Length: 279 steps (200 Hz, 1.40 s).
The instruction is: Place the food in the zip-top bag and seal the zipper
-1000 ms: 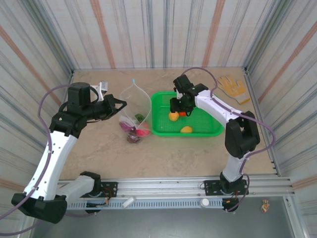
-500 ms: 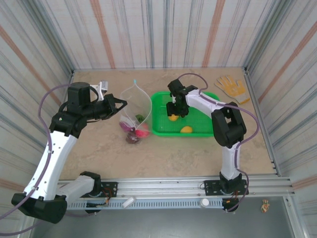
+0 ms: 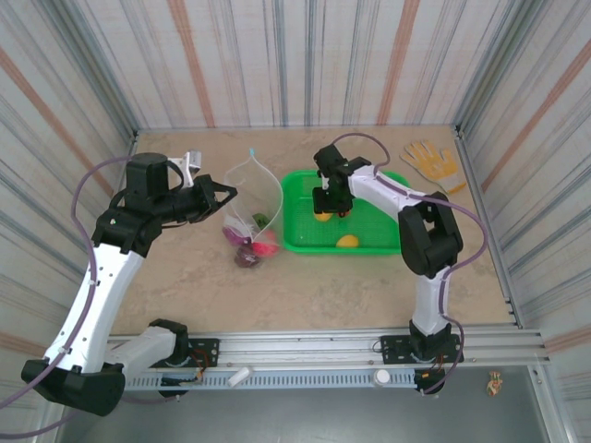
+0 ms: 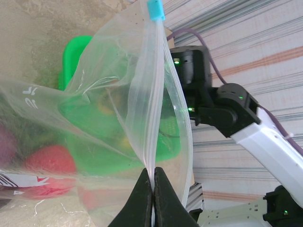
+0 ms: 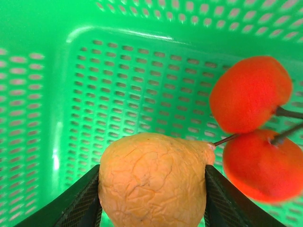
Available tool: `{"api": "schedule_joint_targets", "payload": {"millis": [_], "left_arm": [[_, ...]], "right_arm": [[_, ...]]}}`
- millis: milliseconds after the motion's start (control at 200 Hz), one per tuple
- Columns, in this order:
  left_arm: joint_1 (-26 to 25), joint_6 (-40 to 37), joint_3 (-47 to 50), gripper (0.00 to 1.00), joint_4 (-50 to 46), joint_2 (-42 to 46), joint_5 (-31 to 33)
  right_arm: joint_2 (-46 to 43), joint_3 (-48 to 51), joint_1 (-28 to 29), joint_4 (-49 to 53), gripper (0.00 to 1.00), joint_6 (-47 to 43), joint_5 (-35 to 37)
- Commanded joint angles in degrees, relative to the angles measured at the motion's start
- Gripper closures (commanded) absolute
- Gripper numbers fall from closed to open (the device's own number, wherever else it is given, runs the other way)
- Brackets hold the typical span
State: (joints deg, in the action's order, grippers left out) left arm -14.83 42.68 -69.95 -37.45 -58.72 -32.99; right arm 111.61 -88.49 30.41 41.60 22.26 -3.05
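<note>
Green mesh basket (image 3: pixel 305 233), yellow glove (image 3: pixel 432 164) beyond it, seemingly lying flat

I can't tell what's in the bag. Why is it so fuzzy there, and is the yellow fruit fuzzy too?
Left wrist view: the zip-top bag sits very close, and its crinkly, shiny plastic smears the red food inside. Right wrist view: the yellow fruit is sharp, wrinkles and all; the red tomatoes look slightly softer. Top external view: even light, faint shadows.

Bare desk (image 3: pixel 305 286) lies open along the near edge. The basket (image 3: pixel 289 221) wall stands between the right tool (image 3: pixel 324 214) and the zip-top bag (image 3: pixel 254 198) mouth; tomatoes (image 5: pixel 251 94) crowd the orange fruit (image 5: pixel 151 179) on its right.
</note>
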Motion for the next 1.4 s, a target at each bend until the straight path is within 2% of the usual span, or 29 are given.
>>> {"api": "schedule_joint_targets", "payload": {"millis": [0, 245, 421, 696, 816, 1112, 1282, 1393], "left_arm": [[0.25, -0.31, -1.24, 1.0, 1.42, 0.7, -1.13], [0.24, -0.14, -0.99, 1.0, 1.67, 0.6, -1.33], [0.24, 0.03, -0.34, 1.0, 1.55, 0.67, -1.02], [0.24, 0.39, 0.29, 1.0, 1.67, 0.89, -0.93], [0.24, 0.32, 0.09, 1.0, 1.6, 1.03, -0.68], [0.31, 0.48, -0.44, 1.0, 1.4, 1.43, -0.49], [0.24, 0.49, -0.87, 1.0, 1.5, 1.49, -0.58], [0.29, 0.39, -0.8, 1.0, 1.44, 1.43, -0.49]], "right_arm": [[-8.53, -1.98, 0.17, 3.14, 0.54, -0.89, 0.37], [-19.33, -6.56, 1.15, 4.06, 0.53, -2.19, -2.89], [-21.89, -14.6, 7.78, 4.64, 0.53, -5.82, -3.94], [-15.84, -27.64, 19.61, 7.56, 0.53, -9.52, -4.1], [-10.73, -32.47, 23.37, 11.27, 0.53, -10.66, 0.27], [-3.86, -35.16, 25.0, 14.67, 0.54, -9.65, 9.67], [-1.53, -36.08, 25.05, 15.39, 0.53, -9.28, 11.39], [-0.29, -37.31, 25.13, 15.92, 0.43, -8.93, 11.31]]}}
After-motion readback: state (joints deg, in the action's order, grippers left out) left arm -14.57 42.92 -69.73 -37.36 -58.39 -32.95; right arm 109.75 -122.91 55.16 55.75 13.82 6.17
